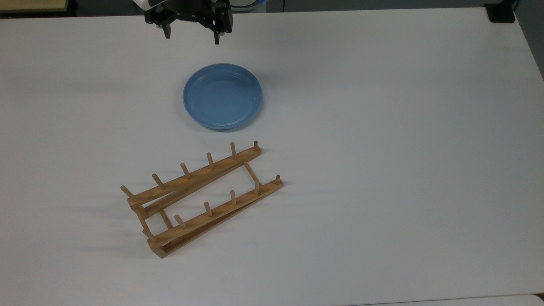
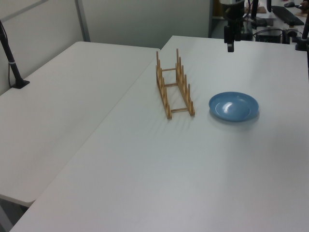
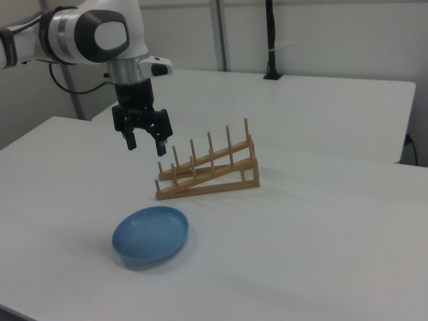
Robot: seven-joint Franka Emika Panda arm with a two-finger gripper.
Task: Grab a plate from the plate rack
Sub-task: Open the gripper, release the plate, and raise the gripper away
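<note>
**Plate flat on the table, rack bare**

We see the plate [image 1: 222, 96] lying flat on the white table [image 1: 382, 127], just beside the plate rack [image 1: 199, 197], whose pegs hold nothing. The gripper [image 1: 192, 35] hangs off to one side of the plate, fingers spread, holding nothing.

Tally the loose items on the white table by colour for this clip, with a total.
Blue: 1, the plate
Light-brown wood: 1, the plate rack
Total: 2
</note>
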